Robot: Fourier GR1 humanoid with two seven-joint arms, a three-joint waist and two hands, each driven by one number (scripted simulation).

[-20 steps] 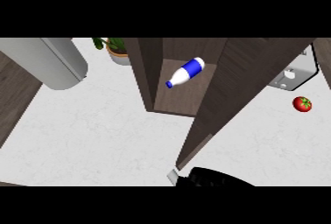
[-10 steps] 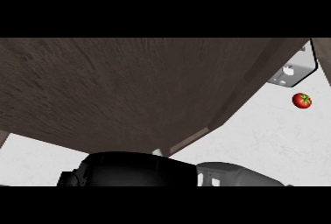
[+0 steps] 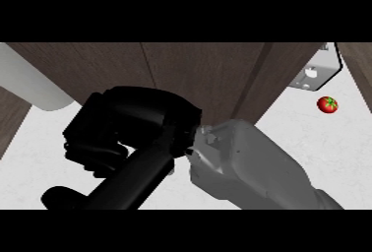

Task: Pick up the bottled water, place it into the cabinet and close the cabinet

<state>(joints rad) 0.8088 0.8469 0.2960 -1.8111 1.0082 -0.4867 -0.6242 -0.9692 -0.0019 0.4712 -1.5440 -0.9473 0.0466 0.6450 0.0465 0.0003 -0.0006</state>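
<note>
— At frame centre: my right hand is lying against the cabinet front, fingers curling, holding nothing.
— Bottled water?
— Not showing. Tomato is sitting upper right.

**Wood grain, matt plastic and pale stone**

The dark brown cabinet door looks like wood, with fine lengthwise grain and a dull, unpolished face. The black robot hand reads as matt plastic with only faint highlights on its rounded edges. The grey forearm shell behind it is smooth, satin, lightly shaded. The white worktop shows a faintly mottled, stone-like, low-sheen surface. The small red tomato is smooth-skinned. The pale grey rounded cylinder at the left looks smooth.
</note>
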